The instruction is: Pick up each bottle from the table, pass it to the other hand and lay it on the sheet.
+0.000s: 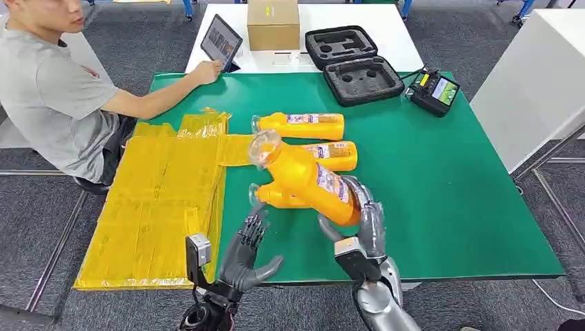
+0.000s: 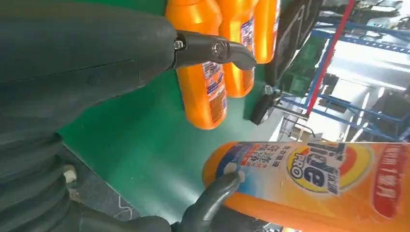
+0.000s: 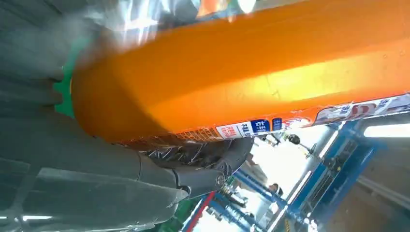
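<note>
My right hand (image 1: 363, 222) grips an orange bottle (image 1: 307, 181) by its base, holding it above the green table (image 1: 448, 186), tilted with its clear cap (image 1: 264, 147) up and to the left. Up close, the fingers (image 3: 203, 166) wrap under the bottle (image 3: 241, 72). My left hand (image 1: 248, 252) is open with fingers spread, just below and left of that bottle. Its thumb (image 2: 212, 205) lies against the base end of the bottle (image 2: 314, 179) in the picture; contact is unclear. Three more orange bottles (image 1: 303, 126) (image 1: 336, 156) (image 1: 274, 197) lie on the table. The yellow sheet (image 1: 159, 200) is spread at the left.
A person (image 1: 55, 89) sits at the far left with a hand on a tablet (image 1: 221, 40). On the white table behind stand a cardboard box (image 1: 273, 24) and an open black foam case (image 1: 353, 65). A controller (image 1: 433, 89) lies at the back right.
</note>
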Available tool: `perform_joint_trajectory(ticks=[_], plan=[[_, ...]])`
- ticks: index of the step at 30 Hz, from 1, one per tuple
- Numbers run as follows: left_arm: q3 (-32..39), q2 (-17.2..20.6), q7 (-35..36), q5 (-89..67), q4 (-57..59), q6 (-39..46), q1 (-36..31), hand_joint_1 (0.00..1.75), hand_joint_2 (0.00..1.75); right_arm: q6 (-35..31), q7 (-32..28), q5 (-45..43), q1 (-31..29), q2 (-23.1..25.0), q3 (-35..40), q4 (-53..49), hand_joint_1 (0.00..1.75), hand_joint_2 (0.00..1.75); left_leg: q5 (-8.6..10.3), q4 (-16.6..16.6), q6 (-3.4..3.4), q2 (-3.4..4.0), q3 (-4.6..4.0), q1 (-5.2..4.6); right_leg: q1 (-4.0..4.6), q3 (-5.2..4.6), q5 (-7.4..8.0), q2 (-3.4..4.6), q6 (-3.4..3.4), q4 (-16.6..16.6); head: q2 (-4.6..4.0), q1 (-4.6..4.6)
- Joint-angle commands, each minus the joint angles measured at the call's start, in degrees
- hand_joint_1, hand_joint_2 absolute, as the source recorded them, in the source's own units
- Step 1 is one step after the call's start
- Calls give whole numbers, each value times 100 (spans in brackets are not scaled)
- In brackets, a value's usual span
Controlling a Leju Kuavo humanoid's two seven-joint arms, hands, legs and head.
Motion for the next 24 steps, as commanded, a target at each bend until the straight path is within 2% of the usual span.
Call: perform_joint_trajectory(ticks=[1, 6, 15, 20, 24], plan=[[67, 28, -164, 126, 179, 48, -366, 0, 175, 4, 0, 133, -216, 31, 524, 496, 175, 175, -6, 3, -13, 2, 12, 9, 8, 12, -2, 11, -11, -1, 0, -2], [280, 40, -256, 191, -260, 179, -298, 0, 175, 38, 0, 133, -235, 120, 572, 705, 175, 175, -6, 0, -11, 6, 11, 8, 8, 10, -2, 13, -9, -2, 0, -2], [262, -15, -282, 45, -333, 375, -310, 0, 175, 27, 0, 100, -198, 146, 603, 772, 175, 175, -4, 0, -8, 4, 9, 6, 6, 10, -1, 11, -7, -2, 0, 0], [-68, 49, -254, -158, -278, 255, -301, 0, 175, 182, 0, -216, -248, 143, 520, 863, 175, 175, -7, -2, -11, 3, 16, 7, 7, 17, -3, 11, -10, -4, 0, -2], [-388, -77, -282, -275, 248, 215, -424, 0, 175, 131, 0, -62, -482, 152, 867, 1058, 175, 175, -3, -3, -5, 5, 10, 3, 3, 10, 0, 10, -5, -3, 0, -2]])
